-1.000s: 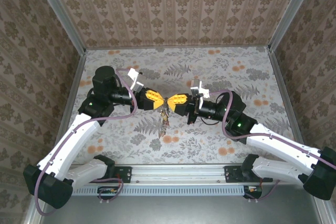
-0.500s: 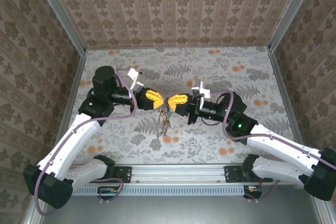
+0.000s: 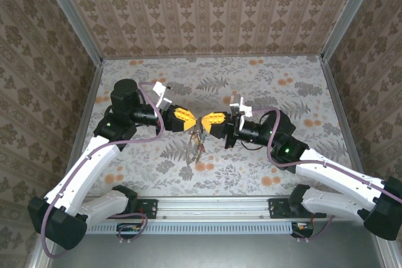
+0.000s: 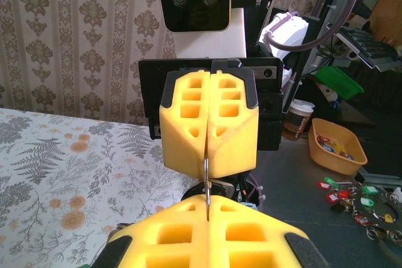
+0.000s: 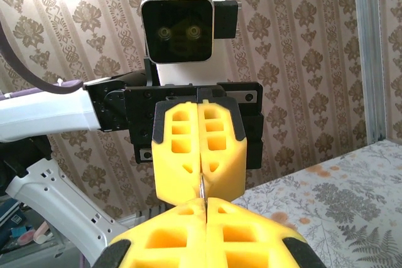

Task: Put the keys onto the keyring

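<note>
Left yellow pincer [image 3: 193,121] and right yellow pincer [image 3: 203,121] are clenching the thin grey metal keyring [image 4: 206,181] tip-to-tip; I am seeing small keys [image 3: 197,145] hanging below.

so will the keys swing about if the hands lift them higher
Likely yes: the keys dangle loose under the ring, so they should sway with any move. The ring looks like thin metal, probably stiff but slippery, pinched between the left hand and right hand, so it could twist.
</note>
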`<state>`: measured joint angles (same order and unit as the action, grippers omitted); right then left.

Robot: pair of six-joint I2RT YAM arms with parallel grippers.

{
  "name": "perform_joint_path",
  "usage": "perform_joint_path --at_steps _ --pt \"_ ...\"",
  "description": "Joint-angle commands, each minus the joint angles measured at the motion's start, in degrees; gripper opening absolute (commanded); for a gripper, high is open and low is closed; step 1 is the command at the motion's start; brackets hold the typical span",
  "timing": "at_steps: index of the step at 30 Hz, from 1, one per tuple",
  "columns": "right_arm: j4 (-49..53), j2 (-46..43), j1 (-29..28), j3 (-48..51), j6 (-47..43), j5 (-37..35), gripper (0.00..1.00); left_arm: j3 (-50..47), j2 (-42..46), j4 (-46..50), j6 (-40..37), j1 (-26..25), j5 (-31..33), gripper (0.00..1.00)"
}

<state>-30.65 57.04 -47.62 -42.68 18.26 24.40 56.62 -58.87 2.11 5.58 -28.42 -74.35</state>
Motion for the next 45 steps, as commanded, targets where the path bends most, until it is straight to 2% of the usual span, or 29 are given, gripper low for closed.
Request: perform_joint_path --at_steps 1,34,42,45 --pt "-3.20 0.42 0.16 -0.05 1.35 1.10 0.00 0.36 1.03 -2.58 -0.05 0.12 -1.15 0.00" --pt "-3.38 -0.75 -0.28 1.01 3.03 0.82 0.00 0.20 1.06 -2.67 -0.39 0.04 -1.32 0.00" --pt "-5.25 -1.41 -1.06 1.77 4.05 0.70 0.00 0.63 0.44 -3.14 -1.88 0.64 -6.37 0.00" --pt "-5.31 -3.20 -2.58 2.94 4.26 -1.80 0.00 2.19 -0.49 -1.16 -3.60 1.86 -9.41 0.00"
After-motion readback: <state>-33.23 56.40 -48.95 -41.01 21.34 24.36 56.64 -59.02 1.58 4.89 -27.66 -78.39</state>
